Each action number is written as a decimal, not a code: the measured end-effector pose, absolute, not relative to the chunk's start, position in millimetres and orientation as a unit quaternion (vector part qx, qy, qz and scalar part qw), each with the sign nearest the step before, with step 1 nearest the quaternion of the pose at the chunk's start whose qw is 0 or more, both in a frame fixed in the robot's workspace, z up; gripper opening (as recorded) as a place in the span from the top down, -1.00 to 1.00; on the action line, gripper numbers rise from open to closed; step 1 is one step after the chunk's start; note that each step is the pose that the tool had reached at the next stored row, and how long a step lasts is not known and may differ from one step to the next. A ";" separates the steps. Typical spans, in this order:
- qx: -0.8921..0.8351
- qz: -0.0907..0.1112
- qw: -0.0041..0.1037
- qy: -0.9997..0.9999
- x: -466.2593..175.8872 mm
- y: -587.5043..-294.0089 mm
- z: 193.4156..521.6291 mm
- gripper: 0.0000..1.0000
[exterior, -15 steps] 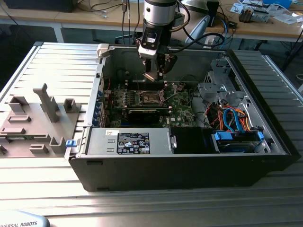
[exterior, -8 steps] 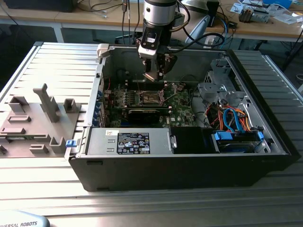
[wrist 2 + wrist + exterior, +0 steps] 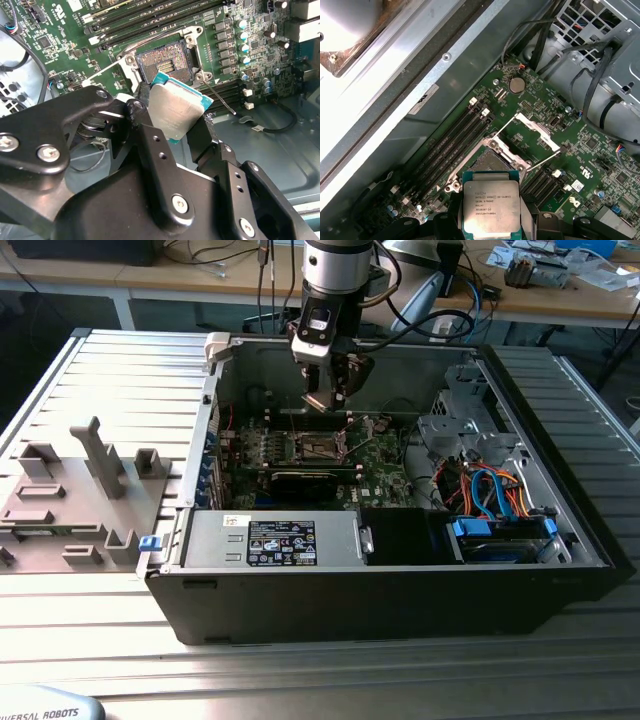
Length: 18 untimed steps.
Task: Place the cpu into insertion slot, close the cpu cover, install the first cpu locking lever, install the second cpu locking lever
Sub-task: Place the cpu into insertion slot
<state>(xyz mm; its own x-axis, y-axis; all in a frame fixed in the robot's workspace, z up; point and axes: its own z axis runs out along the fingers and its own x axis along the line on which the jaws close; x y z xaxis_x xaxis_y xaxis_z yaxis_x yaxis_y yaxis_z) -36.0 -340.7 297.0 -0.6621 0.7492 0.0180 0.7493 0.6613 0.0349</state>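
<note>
The cpu was pinched by opposite edges in the gripper jaws and held above the bare insertion slot, not touching it. Its metal lid was turned away from the slot and a bit tilted. Being square, it had no real long axis. The cpu cover was flipped open beside the slot.

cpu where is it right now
In the second wrist view the cpu is clamped in the gripper, held above the green motherboard close to the open insertion slot, not yet seated in it.
</note>
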 end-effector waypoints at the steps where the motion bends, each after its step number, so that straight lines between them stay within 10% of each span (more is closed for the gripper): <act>1: -0.411 -0.020 0.001 -0.911 -36.0 -340.7 297.0 -0.08; 18: -0.415 -0.020 0.001 -0.909 -36.0 -340.7 297.0 -0.08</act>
